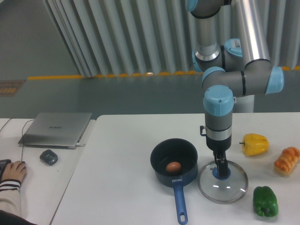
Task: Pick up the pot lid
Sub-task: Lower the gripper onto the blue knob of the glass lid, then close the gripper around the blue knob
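Looks out from a single fixed camera, set above the bench [117, 173] and slanting down across it. Faces the robot arm [219, 101], with the curtain [131, 37] behind, at the top of the frame. Sits high enough to see into the pot [161, 176], near the lower middle. Stands back enough to fit the lid [224, 192] and laptop [55, 129], yet crops the arm at the top and the bench at the bottom and right.

Tabletop [117, 150] bright, nearly washed out; curtain [136, 37] dimmer; shadows faint, soft.
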